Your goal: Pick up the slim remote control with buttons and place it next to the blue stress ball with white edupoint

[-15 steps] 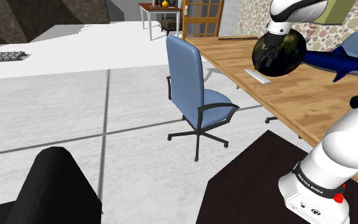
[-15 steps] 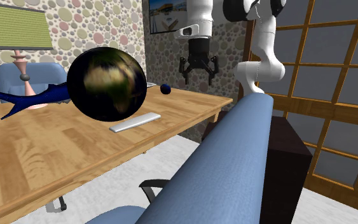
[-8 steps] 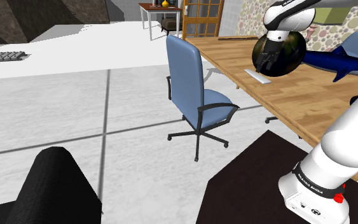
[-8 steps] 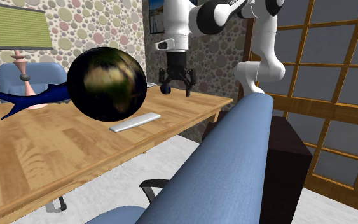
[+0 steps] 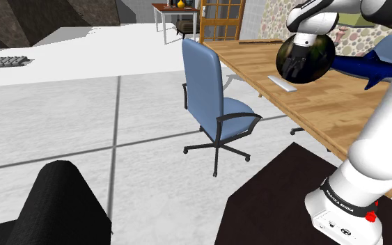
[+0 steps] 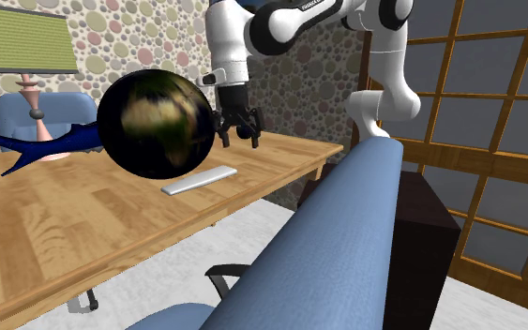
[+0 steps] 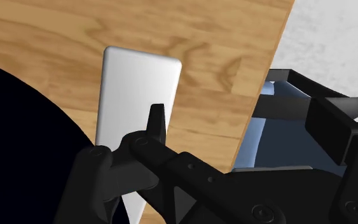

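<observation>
Now my gripper (image 6: 238, 140) hovers above the white remote (image 7: 136, 89), fingers apart.
Likely light, stiff, slick; I aim across its long edges.

Plain white remote (image 6: 199, 180) on a honey wood-grain desk (image 6: 65, 234) — black globe (image 6: 156, 123) mottled gold, blue chair (image 5: 205, 76), pebble-patterned far wall (image 6: 149, 37).

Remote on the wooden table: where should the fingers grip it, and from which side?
Take the white remote across its narrow width, about mid-length, coming straight down. It lies flat on the table, long and thin, so only its long edges offer opposed faces. The dark globe looks close to one edge.
</observation>
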{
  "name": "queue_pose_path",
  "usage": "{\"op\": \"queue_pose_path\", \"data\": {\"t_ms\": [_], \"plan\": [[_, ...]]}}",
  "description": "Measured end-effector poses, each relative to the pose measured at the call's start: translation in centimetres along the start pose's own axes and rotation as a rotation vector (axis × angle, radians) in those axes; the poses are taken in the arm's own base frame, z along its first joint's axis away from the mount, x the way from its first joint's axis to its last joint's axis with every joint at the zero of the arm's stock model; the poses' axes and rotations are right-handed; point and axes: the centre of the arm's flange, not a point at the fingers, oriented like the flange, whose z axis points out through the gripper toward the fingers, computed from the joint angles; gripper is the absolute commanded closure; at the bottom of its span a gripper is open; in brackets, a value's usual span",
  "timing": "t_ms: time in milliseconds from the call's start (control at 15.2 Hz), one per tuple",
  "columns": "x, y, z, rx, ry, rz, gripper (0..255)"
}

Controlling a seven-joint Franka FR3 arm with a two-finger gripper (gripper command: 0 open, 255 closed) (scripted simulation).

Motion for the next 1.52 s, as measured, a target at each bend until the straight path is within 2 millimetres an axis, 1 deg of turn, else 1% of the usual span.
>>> {"op": "queue_pose_path", "data": {"t_ms": [132, 198, 264, 330, 396, 462, 528, 594, 660, 792, 858, 924, 990, 1056, 1122, 1188, 1254, 1320, 1386, 1452, 1518], "plan": [[-0.1, 0.7, -0.3, 0.031, -0.006, -0.004, 0], [-0.1, 0.6, -0.3, 0.047, -0.004, -0.006, 0], [0.1, 1.3, -0.5, 0.07, -0.011, -0.009, 0], [0.3, 1.3, 1.0, 0.081, -0.038, 0.0, 0], [0.1, 1.3, 1.3, 0.063, -0.022, -0.006, 0], [0.3, 1.9, 1.1, 0.056, 0.003, -0.009, 0], [0.8, 1.9, 1.1, 0.072, -0.004, -0.01, 0], [0.3, 2.2, 1.2, 0.067, -0.002, -0.009, 0], [0.2, 1.9, 1.7, 0.046, 0.019, -0.01, 0], [0.4, 2.2, 1.5, 0.054, 0.015, -0.012, 0], [0.1, 2.2, 1.6, 0.054, 0.017, -0.018, 0], [0.5, 2.7, 1.7, 0.039, 0.032, -0.013, 0], [0.4, 2.6, 2.0, 0.044, 0.047, -0.01, 0], [0.8, 2.5, 2.2, 0.037, 0.039, -0.002, 0], [0.6, 2.8, 2.8, 0.022, 0.033, -0.007, 255], [0.2, 3.2, 2.7, -0.001, 0.049, -0.01, 255], [0.1, 3.7, 2.0, -0.03, 0.073, -0.005, 255], [0.3, 3.6, 1.8, -0.066, 0.102, 0.0, 255], [1.0, 3.4, 1.8, -0.088, 0.121, 0.001, 255], [1.1, 3.5, 3.3, -0.098, 0.106, 0.007, 255], [0.6, 3.6, 5.8, -0.1, 0.074, 0.014, 255]]}}
